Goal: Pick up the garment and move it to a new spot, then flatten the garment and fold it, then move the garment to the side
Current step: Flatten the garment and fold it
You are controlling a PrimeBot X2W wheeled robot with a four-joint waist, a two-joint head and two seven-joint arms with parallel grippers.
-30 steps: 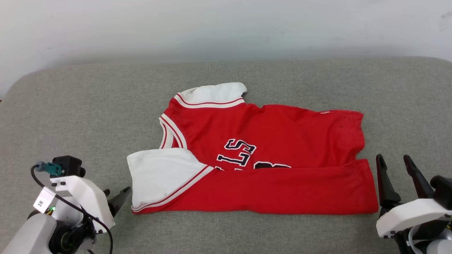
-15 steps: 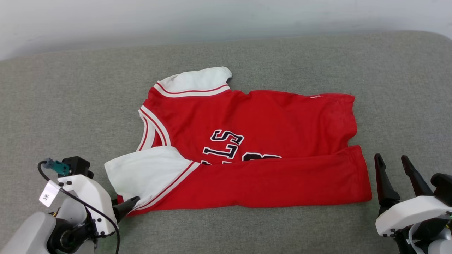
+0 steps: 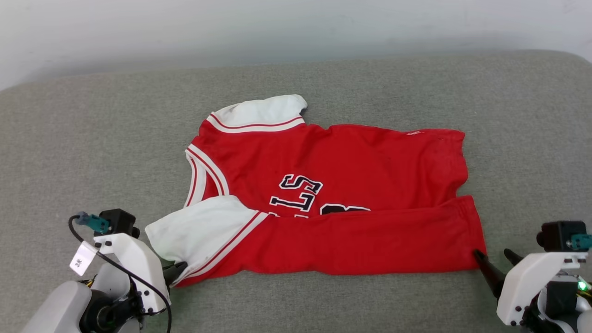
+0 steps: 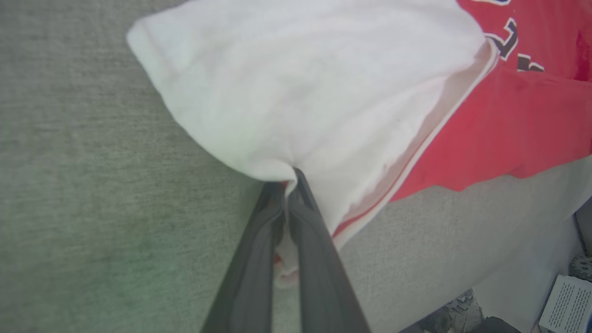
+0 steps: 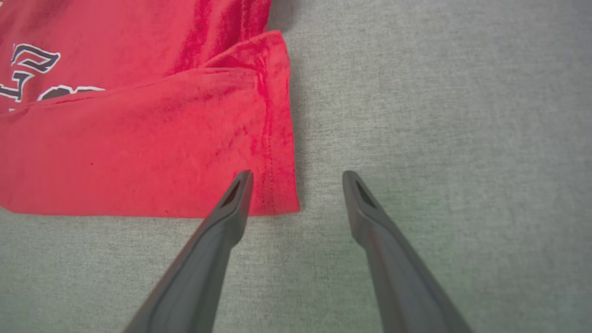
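Observation:
The red garment (image 3: 351, 180) lies spread on the grey surface, its near edge folded over the black letters. Its white sleeves point left. My left gripper (image 3: 178, 270) is at the lower left, shut on the near white sleeve's edge. In the left wrist view the left gripper (image 4: 289, 178) pinches the garment's (image 4: 323, 92) white cloth, which bunches at the tips. My right gripper (image 3: 492, 255) stands open at the garment's near right corner. In the right wrist view the right gripper (image 5: 297, 175) straddles the hem of the garment (image 5: 162, 152), one finger above the red cloth and one above the grey surface.
The grey cushioned surface (image 3: 92, 138) reaches out on all sides of the garment. A pale wall (image 3: 296, 27) runs along the back. In the left wrist view the surface's near edge (image 4: 532, 259) drops off, with a printed paper (image 4: 566, 300) below.
The head camera has shifted. My left gripper reached the white sleeve's near edge and shut on it. My right gripper dropped and moved left to the garment's near right corner.

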